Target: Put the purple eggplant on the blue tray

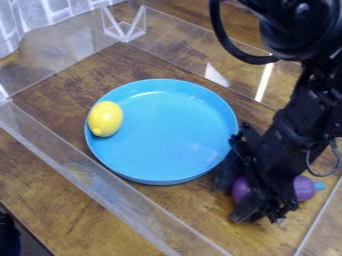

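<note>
The blue tray (167,135) is a large round dish in the middle of the wooden table. To its lower right the purple eggplant (306,188) lies on the table, mostly covered by the black arm, with purple showing on both sides of the fingers and a teal tip at the right. My gripper (265,205) points steeply down over it, shut on the eggplant. The fingertips are dark and hard to separate from the table.
A yellow lemon (106,118) rests inside the tray at its left rim. Clear plastic walls (94,175) enclose the table on the left and front. A clear stand (123,22) sits at the back left. Black cables (241,50) hang at the upper right.
</note>
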Controlling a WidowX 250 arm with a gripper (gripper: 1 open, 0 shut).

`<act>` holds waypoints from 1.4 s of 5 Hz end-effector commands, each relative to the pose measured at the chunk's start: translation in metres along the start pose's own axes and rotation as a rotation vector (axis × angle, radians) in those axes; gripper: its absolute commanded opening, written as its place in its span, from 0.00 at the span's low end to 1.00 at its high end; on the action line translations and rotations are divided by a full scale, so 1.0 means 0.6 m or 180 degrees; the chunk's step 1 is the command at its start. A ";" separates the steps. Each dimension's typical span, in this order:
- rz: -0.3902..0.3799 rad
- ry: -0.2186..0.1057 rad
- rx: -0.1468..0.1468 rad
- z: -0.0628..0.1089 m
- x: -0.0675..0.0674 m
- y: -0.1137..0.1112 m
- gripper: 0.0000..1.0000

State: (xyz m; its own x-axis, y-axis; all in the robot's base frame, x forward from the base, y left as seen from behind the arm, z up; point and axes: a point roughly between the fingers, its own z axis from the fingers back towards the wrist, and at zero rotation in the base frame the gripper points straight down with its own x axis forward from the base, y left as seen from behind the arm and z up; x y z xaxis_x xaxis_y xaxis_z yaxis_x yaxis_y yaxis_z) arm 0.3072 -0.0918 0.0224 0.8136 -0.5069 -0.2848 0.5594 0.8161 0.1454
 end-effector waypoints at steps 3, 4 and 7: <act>0.0067 -0.0093 0.0123 0.042 -0.003 0.020 0.00; 0.0063 -0.0077 0.0146 0.046 -0.005 0.023 0.00; 0.0065 -0.0041 0.0221 0.064 -0.016 0.033 0.00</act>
State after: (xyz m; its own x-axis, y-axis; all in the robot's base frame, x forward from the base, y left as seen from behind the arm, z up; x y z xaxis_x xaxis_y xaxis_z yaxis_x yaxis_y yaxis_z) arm 0.3026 -0.0797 0.0329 0.7916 -0.4853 -0.3713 0.5756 0.7962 0.1865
